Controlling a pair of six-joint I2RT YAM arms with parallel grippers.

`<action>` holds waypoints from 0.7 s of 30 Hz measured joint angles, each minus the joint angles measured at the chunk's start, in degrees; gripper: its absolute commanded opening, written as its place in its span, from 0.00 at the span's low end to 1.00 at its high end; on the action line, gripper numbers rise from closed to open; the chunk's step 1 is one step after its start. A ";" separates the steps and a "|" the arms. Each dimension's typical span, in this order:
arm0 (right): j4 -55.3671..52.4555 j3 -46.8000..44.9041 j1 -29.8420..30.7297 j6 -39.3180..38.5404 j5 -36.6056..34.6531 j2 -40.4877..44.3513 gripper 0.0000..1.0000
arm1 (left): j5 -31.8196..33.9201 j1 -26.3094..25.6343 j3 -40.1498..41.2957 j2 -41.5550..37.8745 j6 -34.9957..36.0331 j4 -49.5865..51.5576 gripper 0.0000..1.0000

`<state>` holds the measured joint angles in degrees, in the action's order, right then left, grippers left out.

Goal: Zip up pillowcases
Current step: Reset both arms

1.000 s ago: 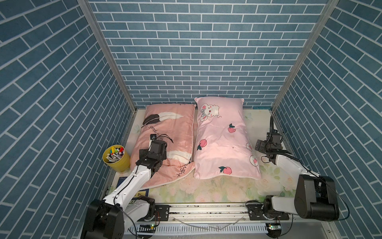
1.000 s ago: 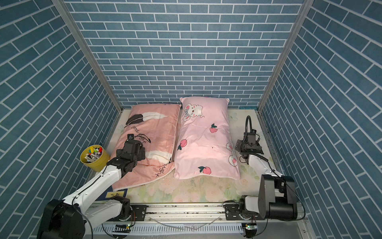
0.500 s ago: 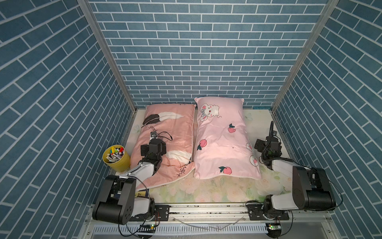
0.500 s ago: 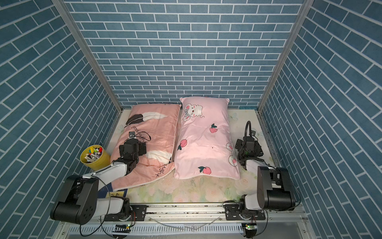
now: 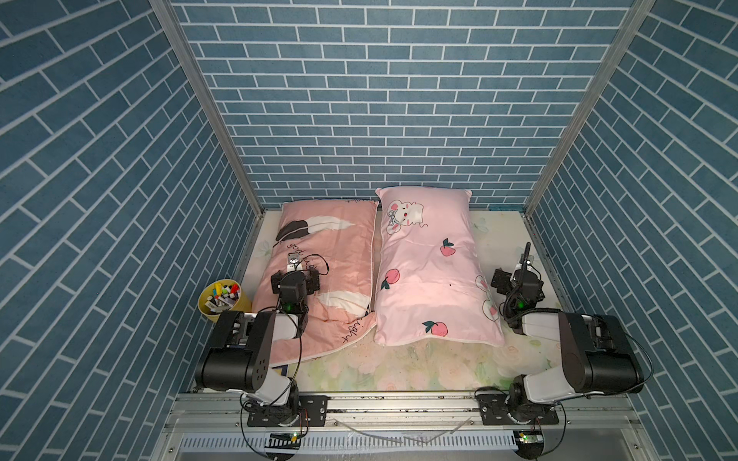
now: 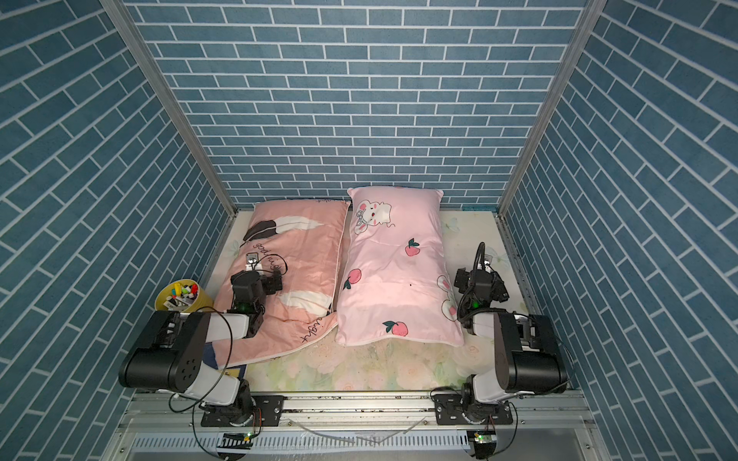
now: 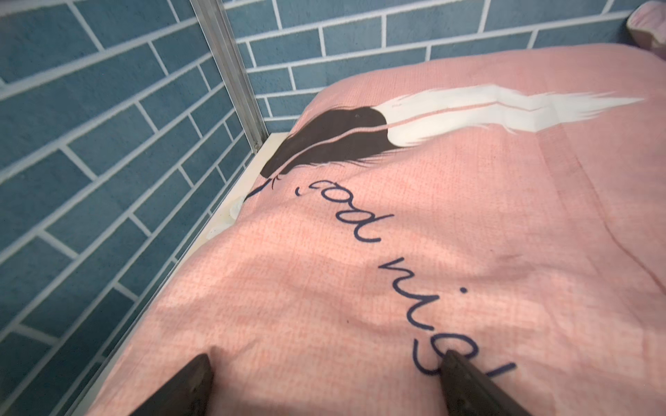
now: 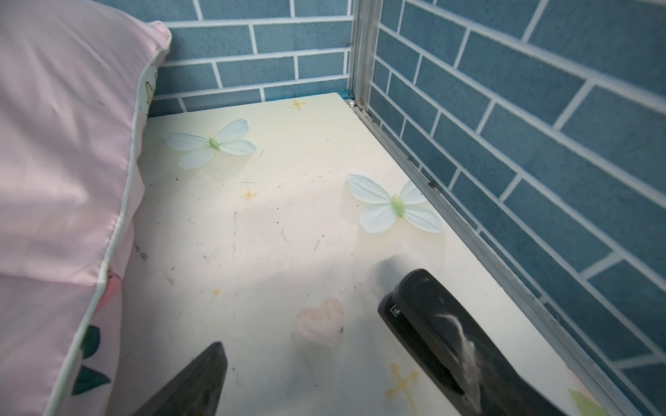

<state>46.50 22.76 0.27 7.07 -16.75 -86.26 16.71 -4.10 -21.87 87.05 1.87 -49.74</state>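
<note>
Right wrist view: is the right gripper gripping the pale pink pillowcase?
No, the right gripper stands open over the floral sheet, beside the pale pink pillowcase without touching it.

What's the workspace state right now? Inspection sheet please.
Surface: floral sheet, lightly specked.
Job's things: salmon feather pillowcase and pale pink mouse-and-peach pillowcase lie side by side; zips not visible.
Clutter: yellow cup of markers at the salmon pillowcase's outer edge.
Grippers: left gripper open, over the salmon pillowcase; right gripper open, over bare sheet beside the pale pink one.
Cables: left wrist cable loops above the fabric; right wrist cable stands upright; no snag seen.
Surroundings: blue brick-pattern walls, metal corner posts.
</note>
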 measured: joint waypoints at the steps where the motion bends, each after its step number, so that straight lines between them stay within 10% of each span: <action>1: 0.79 0.00 -0.09 -0.04 0.44 -0.76 0.99 | -0.11 0.02 0.11 0.09 0.07 -0.92 1.00; 21: 3.58 -0.74 -0.72 -0.15 4.57 -1.70 0.99 | -0.33 0.07 0.17 0.24 0.11 -2.10 1.00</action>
<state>50.09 22.02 -0.45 6.92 -12.19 -87.96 16.38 -4.03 -21.69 87.29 1.98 -51.83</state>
